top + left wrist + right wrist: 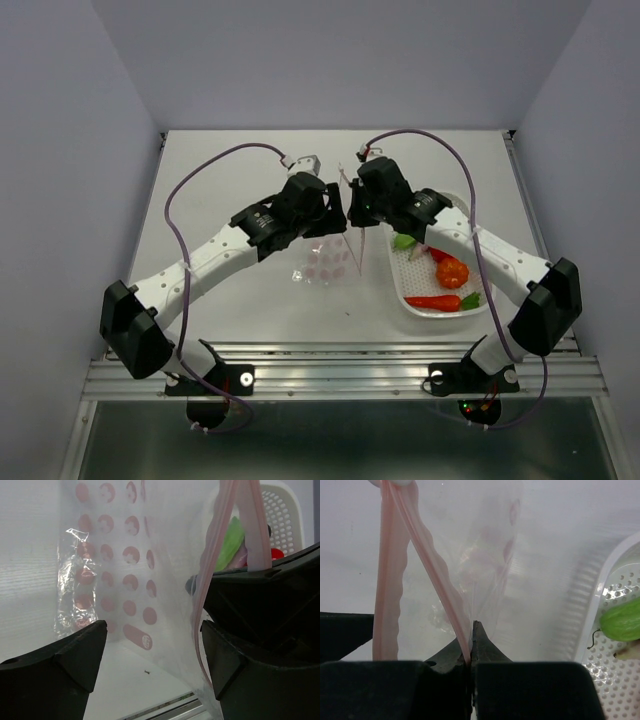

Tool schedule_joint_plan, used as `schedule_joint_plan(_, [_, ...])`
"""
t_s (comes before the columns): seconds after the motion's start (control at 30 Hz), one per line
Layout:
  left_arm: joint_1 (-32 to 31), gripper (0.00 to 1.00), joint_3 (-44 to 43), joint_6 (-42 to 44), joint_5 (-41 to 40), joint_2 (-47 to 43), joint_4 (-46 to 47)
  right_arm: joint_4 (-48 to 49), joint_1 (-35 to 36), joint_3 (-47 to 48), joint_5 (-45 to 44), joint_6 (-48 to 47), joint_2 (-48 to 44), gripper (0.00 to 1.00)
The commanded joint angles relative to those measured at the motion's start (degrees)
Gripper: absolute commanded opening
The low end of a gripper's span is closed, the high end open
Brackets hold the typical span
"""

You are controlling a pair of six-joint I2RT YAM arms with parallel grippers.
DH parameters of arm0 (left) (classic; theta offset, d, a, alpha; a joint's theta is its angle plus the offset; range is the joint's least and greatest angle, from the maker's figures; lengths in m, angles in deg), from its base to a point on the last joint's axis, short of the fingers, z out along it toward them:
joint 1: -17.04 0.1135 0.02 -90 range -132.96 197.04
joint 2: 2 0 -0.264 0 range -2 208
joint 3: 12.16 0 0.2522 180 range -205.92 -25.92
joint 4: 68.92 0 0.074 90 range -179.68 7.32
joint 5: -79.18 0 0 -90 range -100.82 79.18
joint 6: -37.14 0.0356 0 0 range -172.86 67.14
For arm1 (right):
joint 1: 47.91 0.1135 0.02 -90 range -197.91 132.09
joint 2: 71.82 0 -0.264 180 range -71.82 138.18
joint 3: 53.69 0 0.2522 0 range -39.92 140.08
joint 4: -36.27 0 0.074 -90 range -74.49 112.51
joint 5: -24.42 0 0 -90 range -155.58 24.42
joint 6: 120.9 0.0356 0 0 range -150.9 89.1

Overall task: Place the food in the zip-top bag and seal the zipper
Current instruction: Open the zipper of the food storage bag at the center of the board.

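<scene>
Zip-top bag (328,262) held up by zipper (387,590), clenched in right gripper (471,652); left gripper (152,627) released, spread around bag film.

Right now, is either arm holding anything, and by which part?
The right gripper pinches the zip-top bag by one strip of its pink zipper. The left gripper has open jaws, holding nothing.

This looks like a robotics lab booth: plain pale walls (70,170) box in a white table (240,180), with two arms (220,250) bolted by an aluminium rail (340,375). Purple cables (168,212) loop off them, and the food (452,272) is plastic toys.
</scene>
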Motion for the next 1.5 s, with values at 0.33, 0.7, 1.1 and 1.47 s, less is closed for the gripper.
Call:
schedule_joint_plan(0.33, [-0.34, 0.13, -4.9, -1.2, -5.38, 4.96, -5.71, 2.51, 1.53, 0.32, -2.84, -1.36, -5.65, 0.01])
schedule_joint_plan(0.7, [3.69, 0.09, -8.51, -1.55, -16.45, -1.0, -21.87, -8.83, -7.94, 8.14, -27.38, -2.59, -1.09, 0.01])
schedule_joint_plan(1.1, [8.36, 0.06, -27.22, 7.05, -19.01, -0.41, -24.53, 1.28, -9.28, 15.87, -19.31, -9.71, -3.02, 0.01])
schedule_joint_plan(1.47, [8.45, 0.0, -19.5, 6.97, -13.4, 5.93, -20.85, 7.15, -9.28, -1.68, -0.96, -2.78, -3.28, 0.01])
